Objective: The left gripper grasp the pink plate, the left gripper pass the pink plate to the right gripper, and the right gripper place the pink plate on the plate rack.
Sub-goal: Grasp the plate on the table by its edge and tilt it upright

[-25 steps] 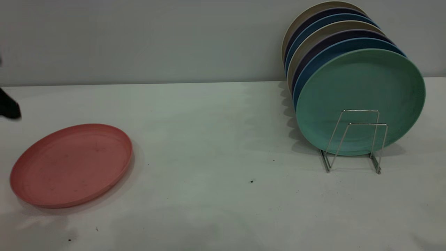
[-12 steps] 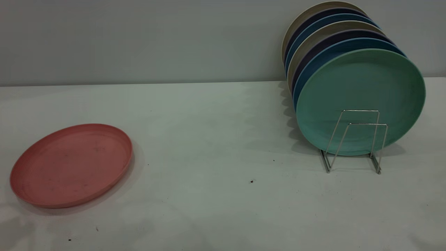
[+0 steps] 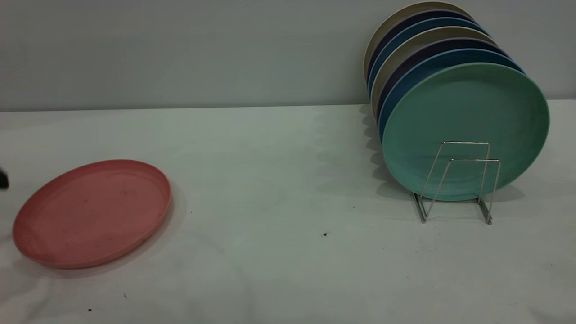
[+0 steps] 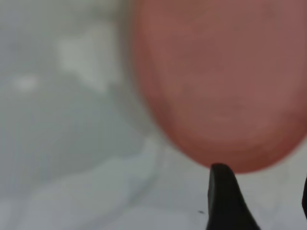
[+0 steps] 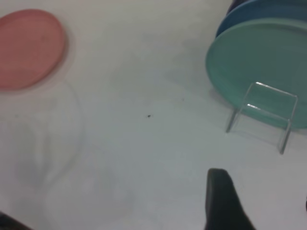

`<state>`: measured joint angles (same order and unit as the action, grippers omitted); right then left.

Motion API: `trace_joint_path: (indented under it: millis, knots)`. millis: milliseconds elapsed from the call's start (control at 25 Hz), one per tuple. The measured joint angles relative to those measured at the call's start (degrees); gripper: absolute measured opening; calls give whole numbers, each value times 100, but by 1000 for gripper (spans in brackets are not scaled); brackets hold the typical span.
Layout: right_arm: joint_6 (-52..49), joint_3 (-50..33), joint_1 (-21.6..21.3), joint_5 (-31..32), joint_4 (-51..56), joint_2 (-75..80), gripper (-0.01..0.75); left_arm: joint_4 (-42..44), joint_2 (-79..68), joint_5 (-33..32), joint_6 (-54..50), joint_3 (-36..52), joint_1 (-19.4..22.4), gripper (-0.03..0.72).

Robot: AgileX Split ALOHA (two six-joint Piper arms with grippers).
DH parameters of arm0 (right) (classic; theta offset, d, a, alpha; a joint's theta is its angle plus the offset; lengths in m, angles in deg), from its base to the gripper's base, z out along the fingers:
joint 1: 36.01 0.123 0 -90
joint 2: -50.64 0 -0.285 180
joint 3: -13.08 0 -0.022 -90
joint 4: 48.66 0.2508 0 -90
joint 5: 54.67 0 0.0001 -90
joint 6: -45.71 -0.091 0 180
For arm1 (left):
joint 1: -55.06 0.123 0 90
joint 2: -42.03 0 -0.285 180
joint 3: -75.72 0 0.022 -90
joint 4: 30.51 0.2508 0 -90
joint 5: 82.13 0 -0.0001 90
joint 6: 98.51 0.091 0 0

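The pink plate (image 3: pixel 92 212) lies flat on the white table at the left. Only a black tip of my left gripper (image 3: pixel 2 179) shows at the exterior view's left edge, beside the plate's far-left rim. In the left wrist view the left gripper (image 4: pixel 264 203) is open and empty, one finger (image 4: pixel 225 201) just short of the pink plate's (image 4: pixel 220 81) rim, not touching it. My right gripper (image 5: pixel 264 203) is open and empty above bare table, a little short of the plate rack (image 5: pixel 264 112); the pink plate (image 5: pixel 29 48) lies far off. The rack's (image 3: pixel 459 180) two front wire loops stand free.
A mint-green plate (image 3: pixel 465 130) stands upright in the rack, with several blue, dark purple and beige plates (image 3: pixel 418 40) behind it near the back wall. The mint-green plate (image 5: pixel 261 67) also shows in the right wrist view. Small dark specks (image 3: pixel 325 234) lie mid-table.
The left gripper's black tip was higher at the left edge, left the exterior view, and now shows again lower, next to the pink plate. The plate and rack have not moved.
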<state>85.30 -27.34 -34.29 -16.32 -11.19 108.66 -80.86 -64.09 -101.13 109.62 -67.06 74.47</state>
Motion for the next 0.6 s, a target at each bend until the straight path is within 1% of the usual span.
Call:
trace_joint_path:
  millis: [120,200,320,400,480,600]
  knots:
    - [0,0,0,48,0,0,431,-463,-456,67,357,-30,208,409]
    - [0,0,0,48,0,0,431,-949,-727,91,879,-116,215,409]
    - [0,0,0,42,0,0,431,-1920,-1123,47,1640,-243,210,407]
    - [0,0,0,42,-5,0,431,-2299,-1338,10,2004,-267,210,406]
    - [0,0,0,42,-10,0,431,-2383,-1429,10,2170,-267,210,406]
    - [0,0,0,42,-9,0,431,-2440,-1367,31,2126,-267,210,406]
